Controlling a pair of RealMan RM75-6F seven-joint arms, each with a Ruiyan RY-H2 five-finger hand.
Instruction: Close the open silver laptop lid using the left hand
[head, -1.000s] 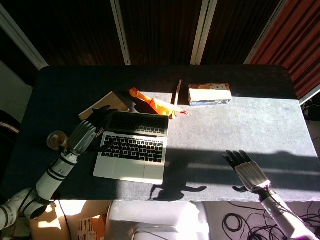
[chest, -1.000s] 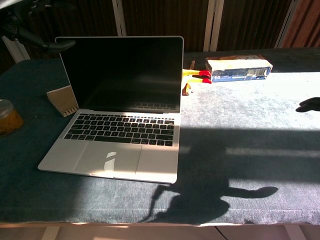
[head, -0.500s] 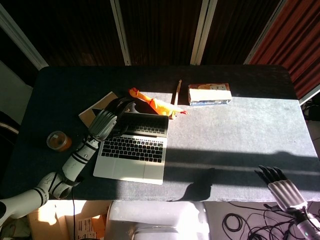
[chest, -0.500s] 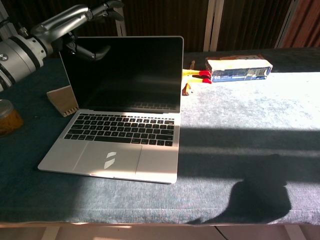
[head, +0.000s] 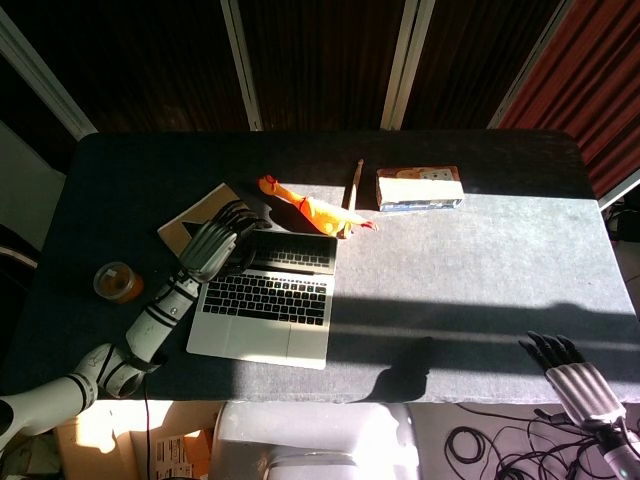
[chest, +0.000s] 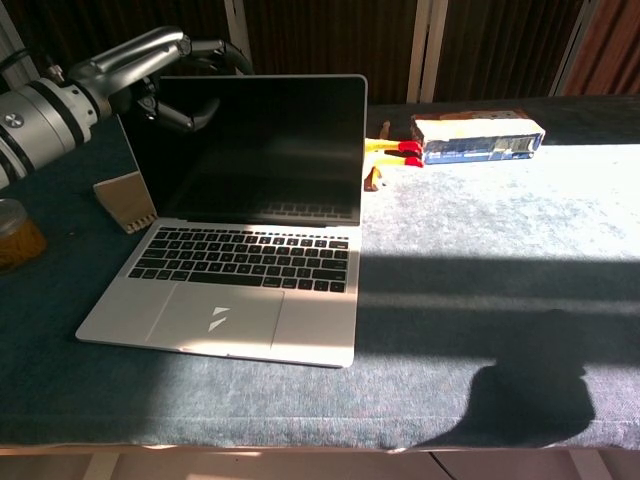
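Reaching over the top-left corner of the open silver laptop (chest: 240, 215), the left robot hand (chest: 170, 75) has its fingers curled above and behind the upper edge of the lid, empty of anything; whether the fingertips actually touch the rim cannot be told from either view. The laptop sits on the left half of the dark grey felt-covered surface (head: 480, 260), its screen upright and facing the robot, keyboard toward the near edge. The right robot hand (head: 575, 375) hangs off the near right corner of the surface, fingers spread and holding nothing.

Judging from here, the main risk is an off-centre push: pressing down at one corner could twist the lid or swing the whole laptop round on the cloth instead of folding the hinge. A push directed forward more than downward could slide the base toward the near edge. Fingers hooked behind the lid might also get trapped or brush the tan spiral-bound notebook lying just behind and left of the laptop.
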